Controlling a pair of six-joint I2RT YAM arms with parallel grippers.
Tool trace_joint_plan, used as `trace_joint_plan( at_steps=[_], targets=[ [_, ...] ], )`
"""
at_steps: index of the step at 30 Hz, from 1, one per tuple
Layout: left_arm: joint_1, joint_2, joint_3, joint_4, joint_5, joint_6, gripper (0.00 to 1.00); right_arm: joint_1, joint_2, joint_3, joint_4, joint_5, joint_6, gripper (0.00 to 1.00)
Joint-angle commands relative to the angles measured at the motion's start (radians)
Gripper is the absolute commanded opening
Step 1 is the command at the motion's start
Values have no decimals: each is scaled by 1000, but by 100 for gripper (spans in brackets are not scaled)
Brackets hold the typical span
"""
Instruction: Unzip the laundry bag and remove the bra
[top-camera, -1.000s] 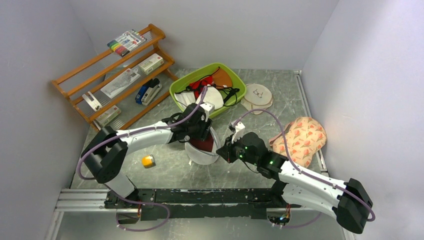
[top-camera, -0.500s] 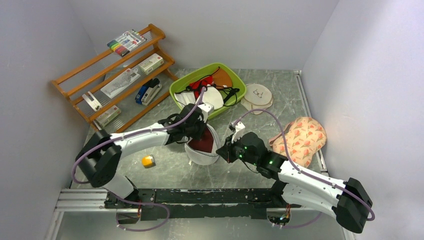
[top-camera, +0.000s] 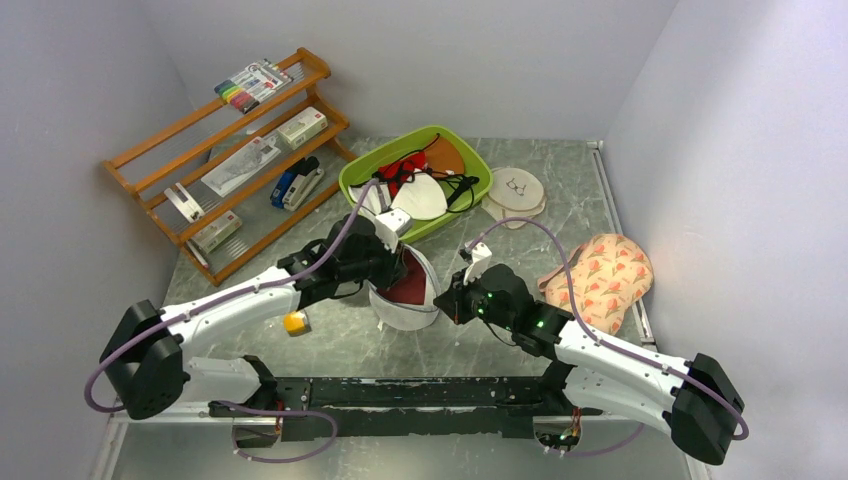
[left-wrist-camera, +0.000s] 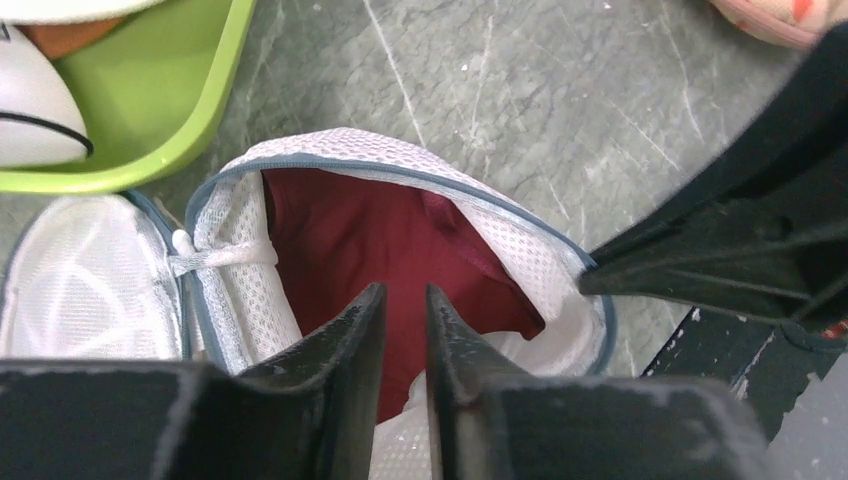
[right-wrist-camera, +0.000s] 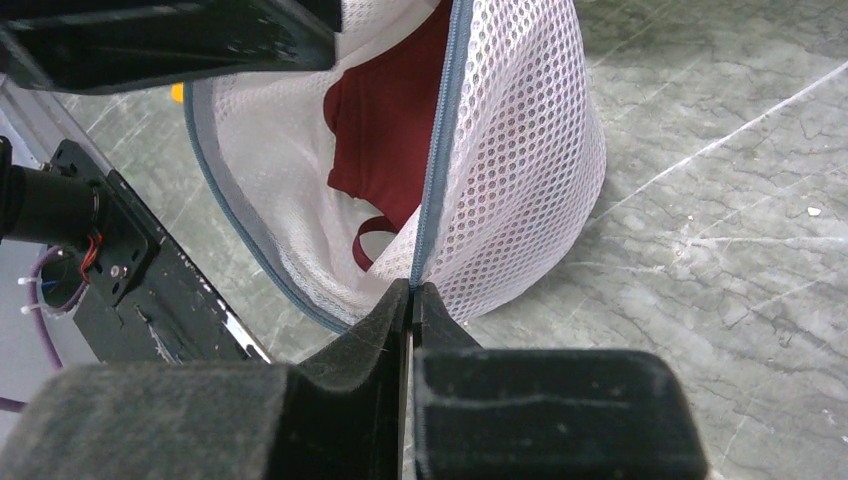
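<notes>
Pinching the zipper rim of the laundry bag, the right end effector is clamped tight; the left end effector, fingers barely apart and empty, hovers over the bra inside the unzipped bag.

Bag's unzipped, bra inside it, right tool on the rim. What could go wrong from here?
1. The right tool pinches only the thin zipper rim of the laundry bag; pulling on the bra may slip that hold or drag the whole bag along.
2. The left tool hovers over the bra with its fingers barely apart; lowered like that, it may push the cloth or catch mesh.
3. A bra strap loops beside the rim and may snag.
</notes>
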Motion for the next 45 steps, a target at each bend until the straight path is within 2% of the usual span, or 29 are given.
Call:
trace_joint_plan(
  at_steps=[1, 10, 18, 27, 35, 38, 41, 45],
  targets=[
    [-4, 91, 46, -25, -106, -33, 38, -1, 2, 19, 15, -24, -21, 0],
    [-3, 249, 147, 25, -195, 0, 50, 0, -23, 15, 21, -40, -18, 0],
    [3, 336, 243, -58, -278, 16, 59, 0, -23, 15, 15, -38, -26, 0],
    [2, 374, 238, -22, -246, 34, 61, 0, 0, 18, 33, -49, -22, 0],
    [3, 385, 196, 41, -149, 6, 41, 0, -21, 18, 18, -39, -18, 0],
    [2, 370, 189, 37, -135, 11, 29, 0, -22, 16, 18, -36, -17, 0],
    [2, 333, 171, 23, -123, 21, 19, 0, -24, 19, 14, -27, -15, 0],
    [2, 222, 110, 29, -78, 41, 12, 0, -26, 30, -20, 24, 0, 0]
  ],
)
